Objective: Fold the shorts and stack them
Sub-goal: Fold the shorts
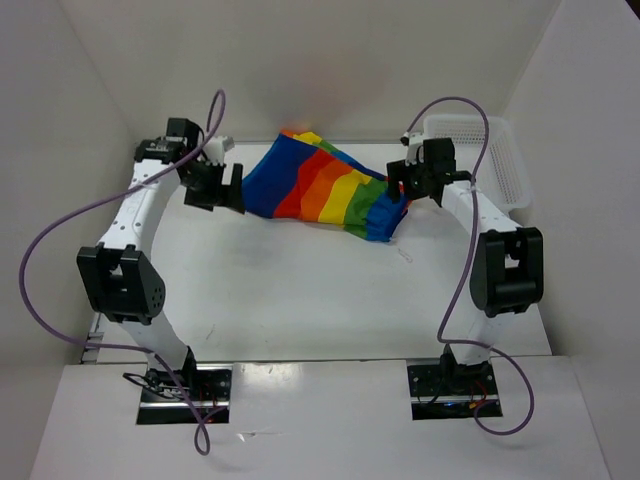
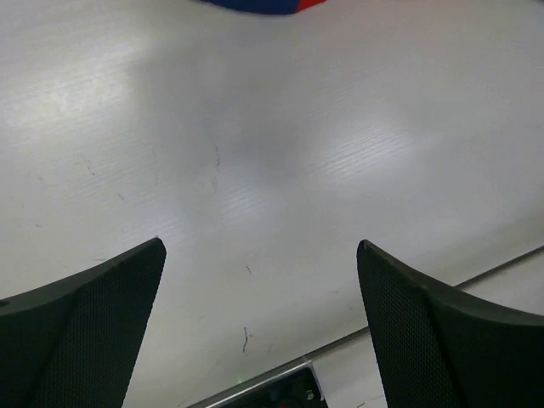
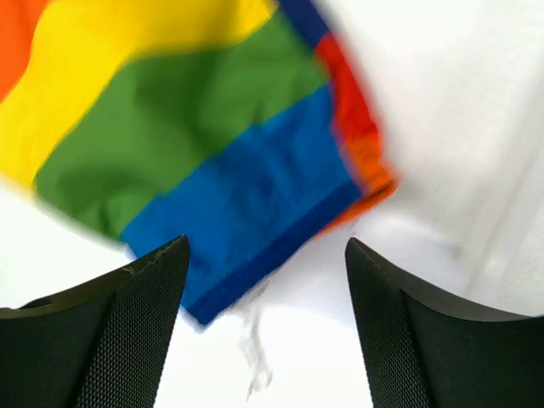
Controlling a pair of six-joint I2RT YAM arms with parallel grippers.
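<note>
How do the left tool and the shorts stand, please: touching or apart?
Apart: the left wrist view shows bare table between the left tool and the shorts.

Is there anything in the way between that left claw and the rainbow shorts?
Nothing visible. The left gripper hangs open beside the blue end of the shorts, with only table surface between them.

The shorts [image 1: 320, 190] stretched across the far part of the table [image 1: 300, 300], between the two arms. The left gripper [image 1: 222, 188] stood just beside their left end, over bare table. The right gripper [image 1: 402, 186] was at their right end. A loose string [image 1: 405, 253] lay just in front of that end. A basket [image 1: 505, 165] sat in the far right corner, behind the right arm.
</note>
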